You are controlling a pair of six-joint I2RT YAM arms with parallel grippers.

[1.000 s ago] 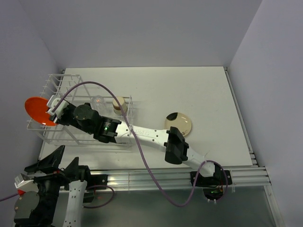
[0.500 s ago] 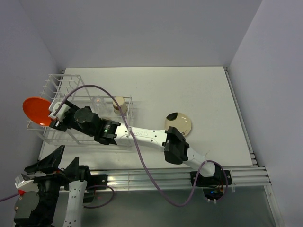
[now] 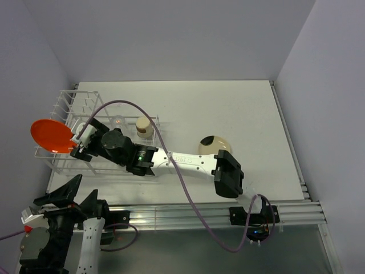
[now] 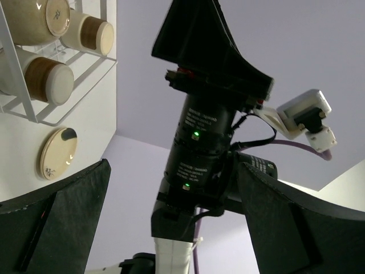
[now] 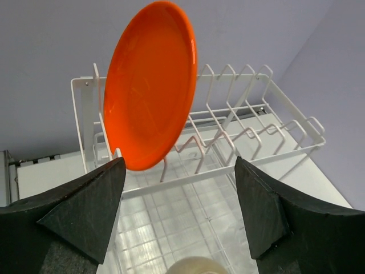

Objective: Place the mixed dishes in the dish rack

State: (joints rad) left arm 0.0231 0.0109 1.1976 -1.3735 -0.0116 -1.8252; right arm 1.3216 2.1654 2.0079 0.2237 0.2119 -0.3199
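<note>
Standing spread apart, the jaws of the right end effector (image 5: 179,166) grip nothing. Just beyond its tips the orange plate (image 5: 151,85) stands on edge, leaning a little, in an end slot of the dish rack (image 5: 259,140), clear of both fingers. From above, the right end effector (image 3: 77,144) sits beside the plate (image 3: 51,136), which juts out past the rack's left end. The right arm stretches from its base across the low basket part of the rack (image 3: 85,105), where a tan cup (image 3: 144,125) and a small clear glass (image 3: 118,121) stand. The cream dish with brown marks (image 3: 211,146) lies on the surface (image 3: 228,108) well to the right, partly behind the arm. The left end effector (image 3: 76,198) hangs released, jaws wide, at the near left corner.
</note>
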